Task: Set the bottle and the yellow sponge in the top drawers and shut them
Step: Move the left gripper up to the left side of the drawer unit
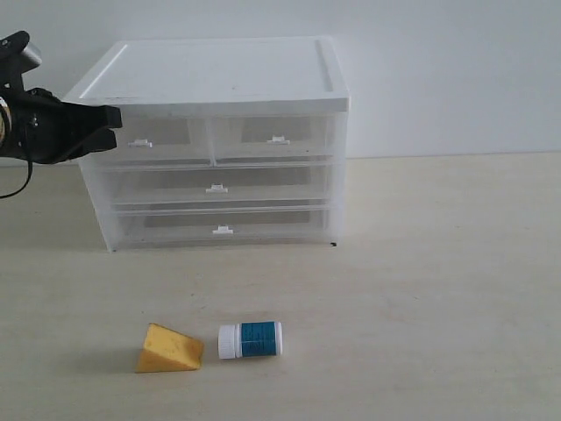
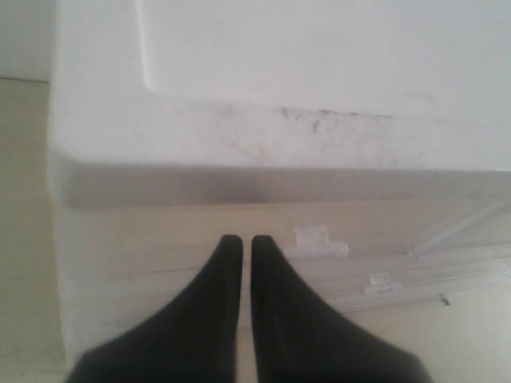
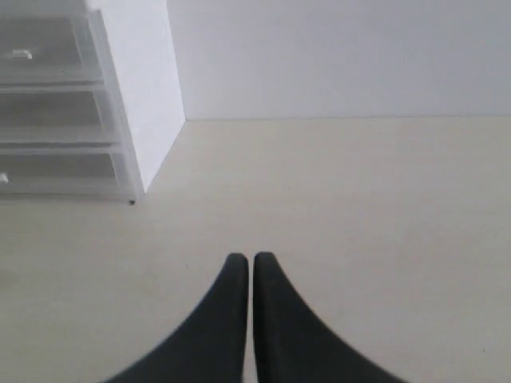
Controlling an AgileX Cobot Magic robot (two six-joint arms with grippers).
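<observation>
Tabletop (image 1: 438, 289) of pale beige carried a white-topped plastic cabinet (image 1: 219, 74) at its far side. Two half-width translucent top drawers (image 1: 153, 136) sat side by side above two full-width drawers (image 1: 215, 189), all four pushed in flush. On the near side, well apart from the cabinet, a small wedge-shaped orange-yellow sponge (image 1: 168, 349) lay on a flat face. Just to its right, close but not touching, a squat cylindrical bottle (image 1: 251, 339) lay on its side, its white cap toward the sponge and its teal-blue label facing up. The black left pincer (image 1: 110, 117) hung at the cabinet's left front corner, level with the top drawers, higher than the sponge and bottle and well beyond them. Its wrist view showed the two fingers (image 2: 215, 287) pressed together with only a thin slit between them, gripping nothing. Their tips were just beside the small white pull tab (image 2: 319, 242) of the left top drawer, though whether they touched the drawer front could not be told. The right pincer (image 3: 246, 259) appeared only in its own wrist view, likewise pinched together and empty, over bare tabletop to the right of the cabinet, whose side wall and drawer fronts showed beyond it. How it stood to the sponge and bottle could not be told.
</observation>
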